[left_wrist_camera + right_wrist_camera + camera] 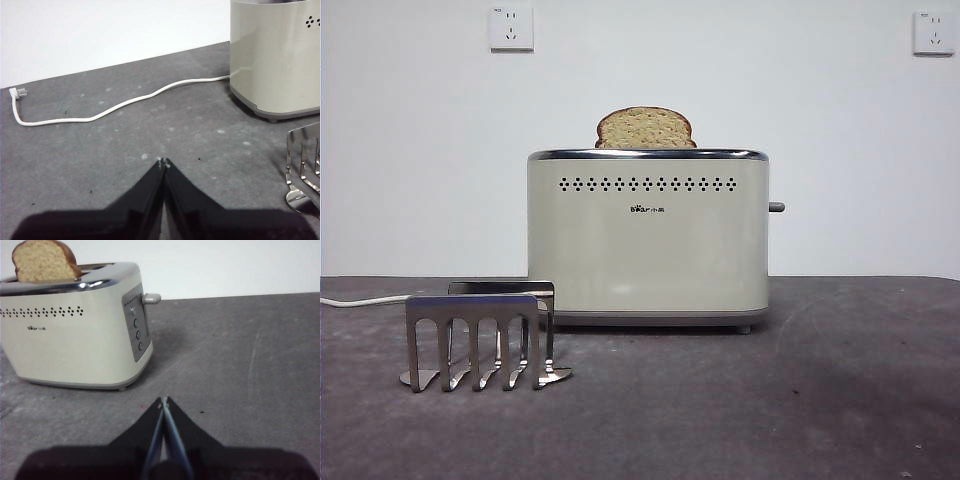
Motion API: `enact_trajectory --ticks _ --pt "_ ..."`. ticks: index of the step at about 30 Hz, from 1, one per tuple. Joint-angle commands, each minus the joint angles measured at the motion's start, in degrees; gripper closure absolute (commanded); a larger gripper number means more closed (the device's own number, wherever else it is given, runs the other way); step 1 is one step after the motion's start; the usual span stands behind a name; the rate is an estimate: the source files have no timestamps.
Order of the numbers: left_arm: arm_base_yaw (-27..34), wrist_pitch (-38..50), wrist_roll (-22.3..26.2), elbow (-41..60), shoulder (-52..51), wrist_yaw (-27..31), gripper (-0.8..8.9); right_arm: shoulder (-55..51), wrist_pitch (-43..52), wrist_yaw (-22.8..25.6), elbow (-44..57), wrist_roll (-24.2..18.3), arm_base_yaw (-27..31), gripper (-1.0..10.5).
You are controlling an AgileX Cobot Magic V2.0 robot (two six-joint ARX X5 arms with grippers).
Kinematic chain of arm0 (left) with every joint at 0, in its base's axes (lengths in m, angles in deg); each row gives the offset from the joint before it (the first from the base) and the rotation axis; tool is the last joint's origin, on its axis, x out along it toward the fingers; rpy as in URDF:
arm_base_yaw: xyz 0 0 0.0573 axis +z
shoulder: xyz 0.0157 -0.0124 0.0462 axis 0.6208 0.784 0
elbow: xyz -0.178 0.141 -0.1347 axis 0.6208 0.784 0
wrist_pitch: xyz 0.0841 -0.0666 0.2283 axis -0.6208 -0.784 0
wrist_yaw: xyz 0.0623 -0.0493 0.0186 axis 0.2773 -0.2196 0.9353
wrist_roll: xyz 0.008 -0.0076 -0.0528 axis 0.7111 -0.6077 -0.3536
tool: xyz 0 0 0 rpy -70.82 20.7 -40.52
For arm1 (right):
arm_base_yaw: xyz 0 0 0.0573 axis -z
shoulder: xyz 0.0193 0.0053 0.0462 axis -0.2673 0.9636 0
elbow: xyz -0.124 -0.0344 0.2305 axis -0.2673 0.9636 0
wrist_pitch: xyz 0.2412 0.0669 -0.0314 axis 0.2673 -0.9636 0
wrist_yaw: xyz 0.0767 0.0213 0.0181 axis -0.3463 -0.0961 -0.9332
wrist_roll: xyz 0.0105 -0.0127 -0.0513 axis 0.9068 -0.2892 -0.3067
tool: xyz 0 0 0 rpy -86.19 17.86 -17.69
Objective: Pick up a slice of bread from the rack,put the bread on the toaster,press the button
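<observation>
Slice of bread [644, 128]: stands upright in a slot of the toaster, its domed top and part of its body above the chrome rim; it sits about midway along the toaster's length.
Toaster [647, 240]: rests on the dark table [840, 400], its broad holed face toward the front camera, so the slot mouth faces up to take the bread from above.
Button [151, 298]: projects from the narrow control panel near the top of its travel; by its height it appears not yet pressed.
Rack [480, 340]: stands in front of the toaster's lower corner, apart from it, with no bread in its slots.
Cord [115, 106]: trails unplugged across the table from the toaster's far side.
Left gripper [163, 162]: jaws closed together, holding nothing, low over bare table near the rack.
Right gripper [163, 401]: jaws pressed together, empty, facing the lever side, well apart from it; probably placed for the press.
Stage: bread placed; pressing remains.
</observation>
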Motion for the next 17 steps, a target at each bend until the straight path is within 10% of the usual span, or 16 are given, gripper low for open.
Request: enact_trajectory --ticks 1,17 --pt "0.1 0.2 -0.6 0.8 -0.2 0.1 8.17 -1.1 0.6 0.5 1.6 1.4 -0.1 9.5" --pt "0.1 0.2 -0.6 0.8 -0.2 0.1 8.17 -3.3 -2.1 1.6 3.3 4.2 -0.2 9.5"
